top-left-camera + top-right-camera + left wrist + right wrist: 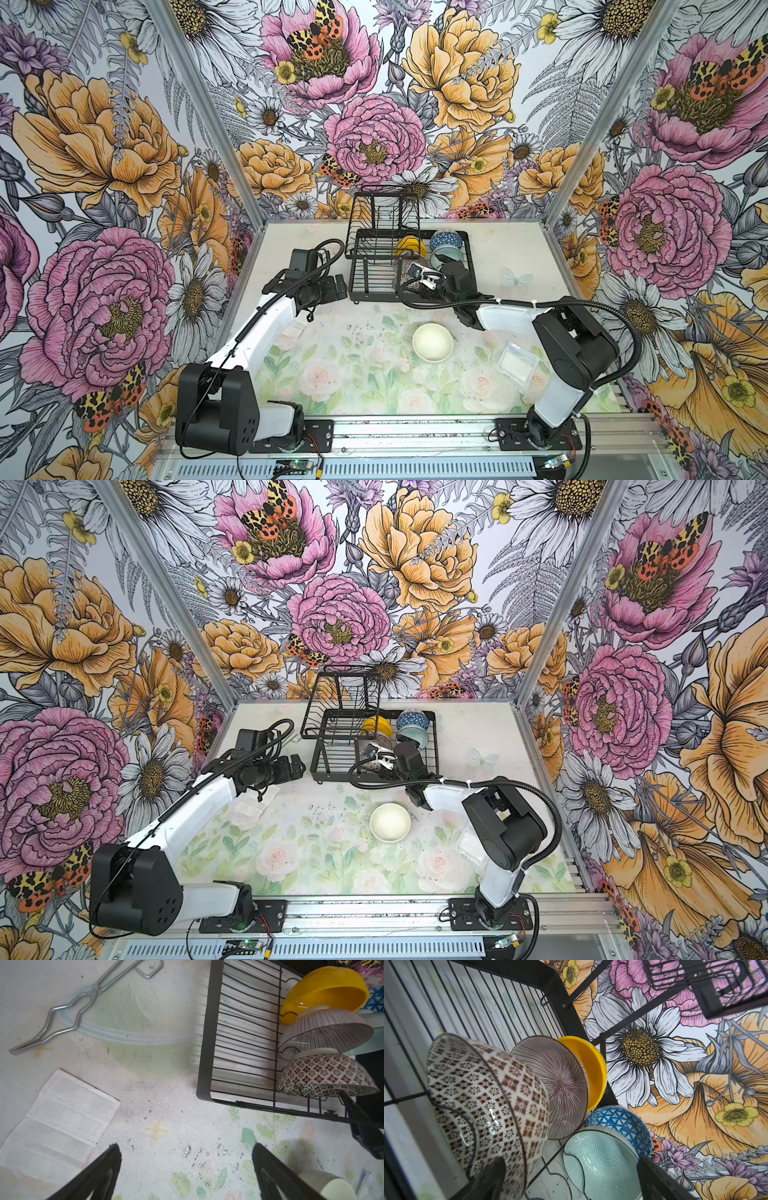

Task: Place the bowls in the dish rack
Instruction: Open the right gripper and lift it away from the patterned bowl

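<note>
5 bowls (560,1084) in dish rack (370,274), cream bowl (432,343) outside, left fingers (99,1174), right fingers (660,1180) spread

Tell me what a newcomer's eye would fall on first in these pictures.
The loud floral wallpaper on all the walls strikes first. At the far middle of the table, the black wire dish rack holds five small bowls tilted on edge, the plain yellow bowl brightest. One plain cream bowl sits alone, upright, on the table nearer the front.
</note>
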Robot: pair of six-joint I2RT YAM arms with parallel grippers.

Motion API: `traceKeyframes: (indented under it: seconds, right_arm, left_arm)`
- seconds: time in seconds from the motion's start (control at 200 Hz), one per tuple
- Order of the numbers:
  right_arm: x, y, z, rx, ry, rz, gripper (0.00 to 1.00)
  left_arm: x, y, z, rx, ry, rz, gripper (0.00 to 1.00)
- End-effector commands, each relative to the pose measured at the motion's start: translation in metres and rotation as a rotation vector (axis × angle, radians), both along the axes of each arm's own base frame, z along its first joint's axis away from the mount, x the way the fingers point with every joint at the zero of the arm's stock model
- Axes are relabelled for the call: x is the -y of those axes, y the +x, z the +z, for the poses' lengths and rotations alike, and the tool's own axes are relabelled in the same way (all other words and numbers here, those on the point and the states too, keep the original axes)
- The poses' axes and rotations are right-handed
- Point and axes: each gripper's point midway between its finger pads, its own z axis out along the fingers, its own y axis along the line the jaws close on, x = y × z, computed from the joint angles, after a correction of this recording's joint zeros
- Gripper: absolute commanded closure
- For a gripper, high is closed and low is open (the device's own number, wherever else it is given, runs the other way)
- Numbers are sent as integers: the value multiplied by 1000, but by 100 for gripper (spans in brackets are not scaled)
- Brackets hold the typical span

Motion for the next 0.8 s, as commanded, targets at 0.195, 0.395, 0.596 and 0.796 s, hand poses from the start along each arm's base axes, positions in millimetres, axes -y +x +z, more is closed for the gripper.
traceKeyframes:
  seconds: [0.195,0.395,0.596,0.796]
  right_arm:
    - [6,-15,22,9,50,-3,1]
    - [14,-29,33,8,83,-30,1]
    - [27,-47,58,-18,209,-87,1]
    - [57,-69,91,-92,367,-285,1]
  left_arm:
    - [6,5,10,40,-4,-24,1]
    - [8,0,15,44,21,-30,1]
    - [18,-9,26,41,45,-65,1]
    - [35,-23,40,52,44,-100,1]
